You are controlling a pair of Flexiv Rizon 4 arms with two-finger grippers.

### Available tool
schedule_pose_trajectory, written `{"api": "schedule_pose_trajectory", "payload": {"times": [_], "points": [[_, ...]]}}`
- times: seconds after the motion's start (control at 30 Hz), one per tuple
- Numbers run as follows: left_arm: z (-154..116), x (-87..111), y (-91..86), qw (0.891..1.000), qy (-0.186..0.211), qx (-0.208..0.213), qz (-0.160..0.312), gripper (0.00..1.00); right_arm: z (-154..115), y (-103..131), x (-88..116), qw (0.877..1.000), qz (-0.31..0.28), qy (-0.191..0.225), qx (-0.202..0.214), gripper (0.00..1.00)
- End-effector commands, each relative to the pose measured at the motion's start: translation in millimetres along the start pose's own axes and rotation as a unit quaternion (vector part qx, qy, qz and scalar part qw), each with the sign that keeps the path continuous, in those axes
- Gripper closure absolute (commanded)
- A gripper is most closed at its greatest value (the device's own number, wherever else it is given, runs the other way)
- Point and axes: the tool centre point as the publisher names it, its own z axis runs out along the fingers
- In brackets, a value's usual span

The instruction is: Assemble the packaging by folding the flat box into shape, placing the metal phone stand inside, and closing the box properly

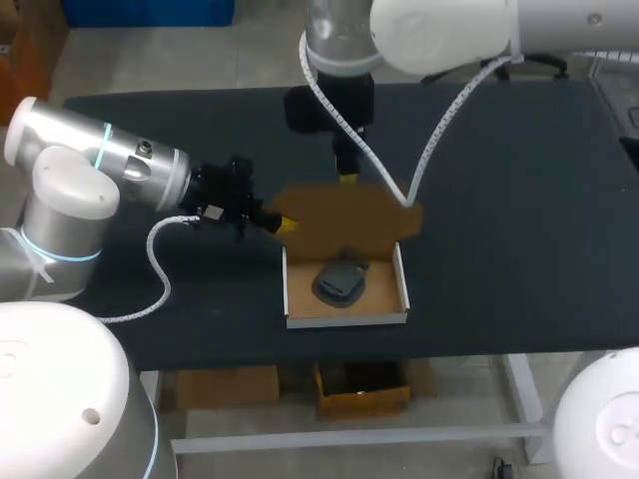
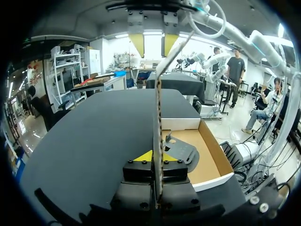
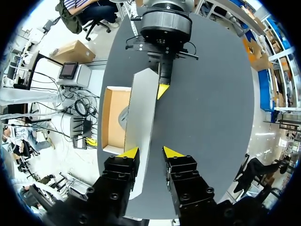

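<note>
While the lid stands almost on edge over the open box, with the phone stand lying flat on the box floor, the closing fold rests on one thin pinch. The left fingers are pressed together on the lid's side edge, one tip on each face of the card. The right fingers are spread astride the lid's far edge; the card runs between them, close against one tip with a clear gap to the other, so they hold nothing. The likeliest failure, I judge, is the card slipping out of that edge pinch, letting the lid spring back open. Because it is held at one side only, swinging it down could also twist it, so that its front edge lands outside the box's front wall or buckles against it instead of tucking in. Nothing holds the box down, and it sits near the front edge of the counter; a downward or forward push on the lid could slide it or tip up its rear wall, shifting the stand. The two sets of fingers work close together and could knock each other. The right arm's white cable hangs by the lid's corner; whether it touches I cannot tell, but it could snag.
</note>
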Motion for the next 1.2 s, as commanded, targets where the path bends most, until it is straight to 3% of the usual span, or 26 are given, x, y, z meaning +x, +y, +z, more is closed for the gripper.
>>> {"api": "schedule_pose_trajectory", "payload": {"times": [0.03, 1.2], "points": [[-0.2, -0.1, 0.5, 1.000, 0.000, 0.001, 0.001, 1.00, 2.2, -0.7, 3.0, 1.000, 0.000, -0.001, 0.000, 0.71], [-0.2, -0.1, 0.5, 1.000, 0.000, 0.001, 0.001, 1.00, 20.4, 13.8, 2.3, 1.000, -0.008, 0.018, -0.005, 0.67]]}}
